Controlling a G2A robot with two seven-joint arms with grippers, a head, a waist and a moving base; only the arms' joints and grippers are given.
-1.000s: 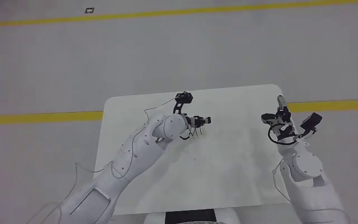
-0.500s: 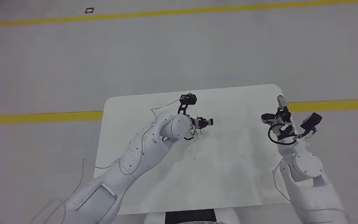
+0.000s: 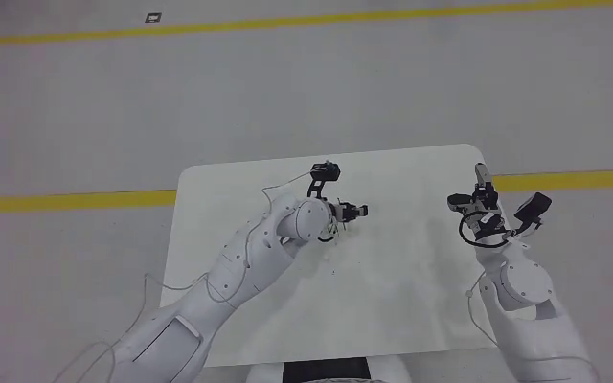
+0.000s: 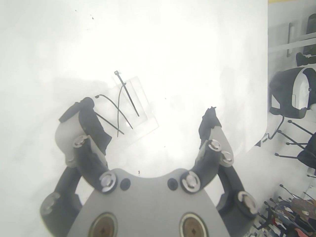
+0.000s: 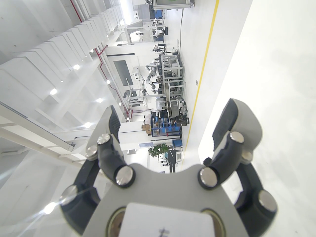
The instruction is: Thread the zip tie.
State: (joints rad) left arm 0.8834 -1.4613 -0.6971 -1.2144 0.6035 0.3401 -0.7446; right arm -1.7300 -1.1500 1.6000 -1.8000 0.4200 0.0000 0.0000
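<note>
— Left gripper (image 3: 356, 209) first, from the top view: where is it?
— Over the far middle of the white table (image 3: 402, 287), at the end of the arm that comes in from the near left corner. From up here I cannot tell how its jaws stand. Thin black zip ties (image 3: 331, 231) lie on the table just beside the wrist, on its near side.
— And the right gripper (image 3: 482, 182)?
— At the table's right edge, well apart from the zip ties, pointing toward the far side.
— Now the left wrist view.
— It shows the left gripper (image 4: 148, 109) spread wide with nothing between its jaws, hanging above the table (image 4: 172, 25). Four ties rest on a clear flat sheet (image 4: 145, 124) that lies on the surface. The straight tie (image 4: 127, 92) has its head at the end farther from the gripper. The two curved ties (image 4: 116, 110) cross each other. The fourth runs behind a fingertip (image 4: 85, 104), and I cannot tell whether they touch.
— Right wrist view?
— The right gripper (image 5: 171, 108) is also wide apart and empty. Beyond it are the table's surface (image 5: 284, 62), the grey floor with a yellow line (image 5: 207, 50), and a hall of machinery far off.
</note>
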